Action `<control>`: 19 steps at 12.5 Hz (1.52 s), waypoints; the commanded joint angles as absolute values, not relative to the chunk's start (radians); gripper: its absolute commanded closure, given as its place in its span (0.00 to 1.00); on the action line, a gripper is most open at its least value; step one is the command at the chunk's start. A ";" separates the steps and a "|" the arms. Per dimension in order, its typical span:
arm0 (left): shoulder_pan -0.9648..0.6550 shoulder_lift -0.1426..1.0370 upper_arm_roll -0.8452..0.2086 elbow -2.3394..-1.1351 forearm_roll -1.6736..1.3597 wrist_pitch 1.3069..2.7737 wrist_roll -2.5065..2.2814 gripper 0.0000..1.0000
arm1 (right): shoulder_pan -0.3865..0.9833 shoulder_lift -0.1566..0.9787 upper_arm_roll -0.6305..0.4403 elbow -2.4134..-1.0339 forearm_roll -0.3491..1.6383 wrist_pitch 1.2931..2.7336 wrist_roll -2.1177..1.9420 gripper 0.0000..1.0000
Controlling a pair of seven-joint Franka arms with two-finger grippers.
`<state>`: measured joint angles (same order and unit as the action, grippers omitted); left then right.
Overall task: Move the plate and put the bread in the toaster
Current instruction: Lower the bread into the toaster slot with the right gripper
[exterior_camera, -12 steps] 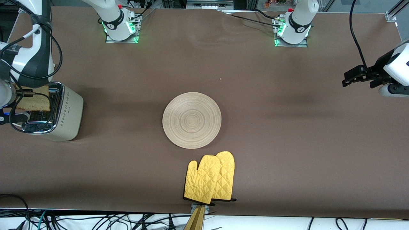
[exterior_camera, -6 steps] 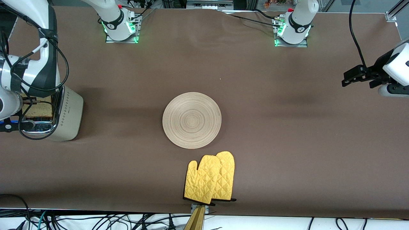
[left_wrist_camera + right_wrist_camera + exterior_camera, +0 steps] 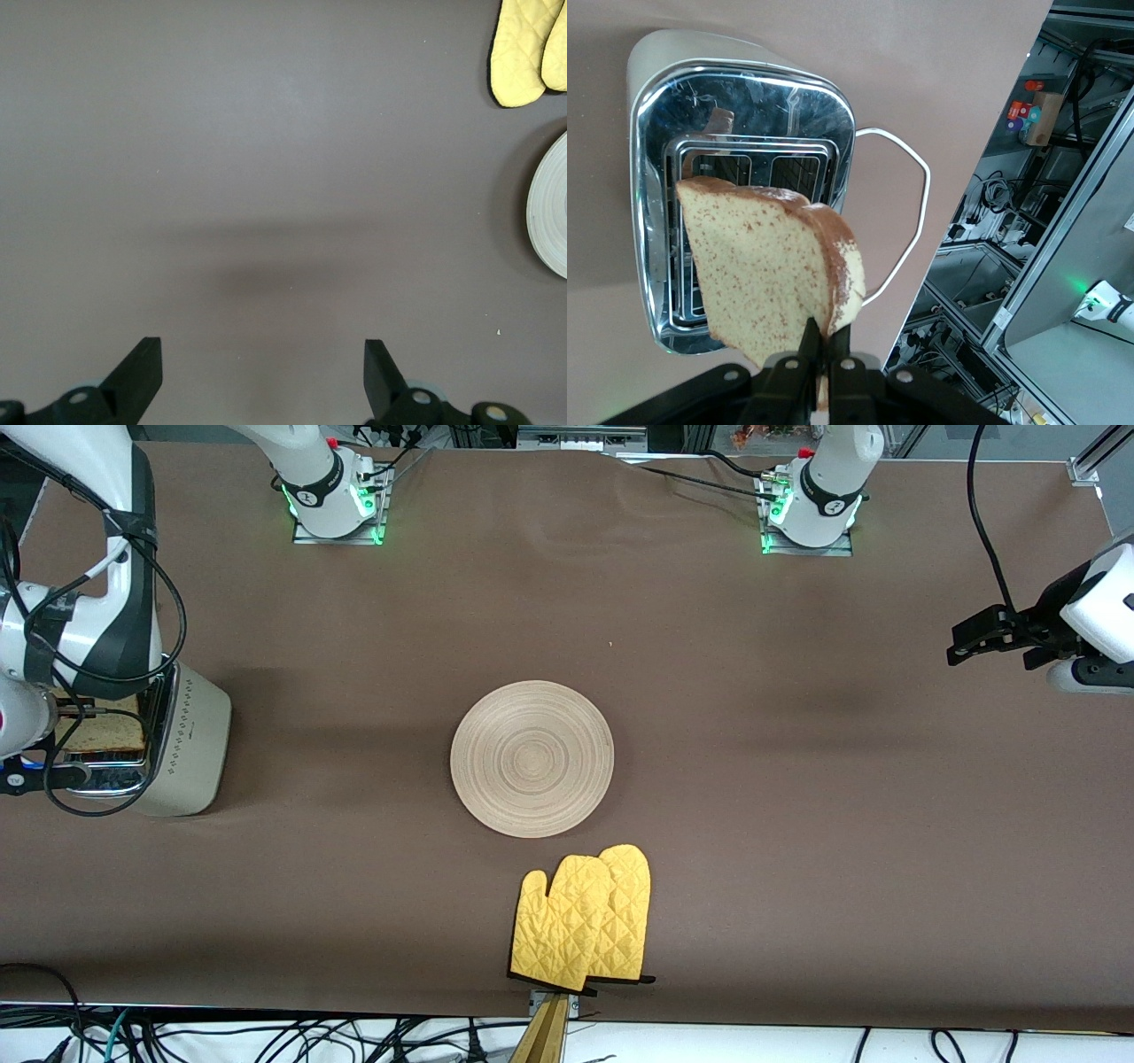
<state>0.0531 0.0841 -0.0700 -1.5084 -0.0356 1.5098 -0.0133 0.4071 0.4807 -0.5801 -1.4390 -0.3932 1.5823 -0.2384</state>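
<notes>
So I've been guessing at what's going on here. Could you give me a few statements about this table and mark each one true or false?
1. The right gripper holds the bread over the toaster. True.
2. The bread lies on the plate. False: the plate is bare.
3. The left gripper has its fingers open and holds nothing. True.
4. The mitts lie on the plate. False: they lie beside it, nearer to the front camera.
5. The toaster stands at the left arm's end of the table. False: the right arm's end.
</notes>
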 commanded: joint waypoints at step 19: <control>0.051 0.095 -0.072 -1.479 -0.008 1.499 0.003 0.00 | 0.391 0.545 -0.568 -1.425 -0.402 1.614 -0.196 1.00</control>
<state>0.0530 0.0841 -0.0699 -1.5081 -0.0356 1.5098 -0.0133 0.3883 0.5429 -0.5673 -1.4393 -0.3925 1.6169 -0.2086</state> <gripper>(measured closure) 0.000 0.938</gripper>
